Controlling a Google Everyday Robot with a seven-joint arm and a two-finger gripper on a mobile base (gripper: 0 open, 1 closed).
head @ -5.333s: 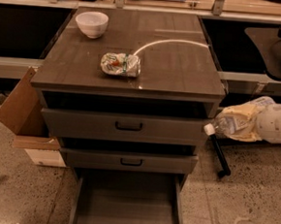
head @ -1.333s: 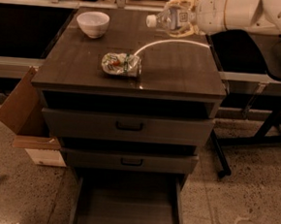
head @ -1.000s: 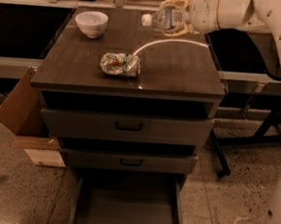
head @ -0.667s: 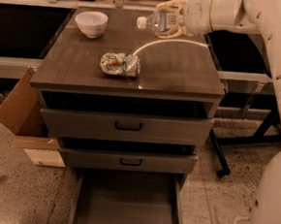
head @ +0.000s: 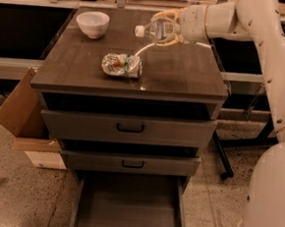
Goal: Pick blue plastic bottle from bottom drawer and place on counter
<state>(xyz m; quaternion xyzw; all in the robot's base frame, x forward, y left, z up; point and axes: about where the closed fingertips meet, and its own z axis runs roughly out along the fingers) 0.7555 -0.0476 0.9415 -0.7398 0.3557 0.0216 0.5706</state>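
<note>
You're holding the blue plastic bottle [head: 154, 30] sideways over the counter [head: 185, 72], behind the snack packet [head: 121, 64] — the gripper [head: 165, 29] is clamping its body, cap pointing left — probably seeking bare wood; the bottom drawer [head: 127, 210] is standing open.

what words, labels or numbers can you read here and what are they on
No text can be read.
Bottle label: pale with print, too blurred to read. The hand grips the bottle over the far side of the counter.
Packet: coloured print, too blurred to read.
Bowl, drawer fronts, counter: no text seen.
</note>
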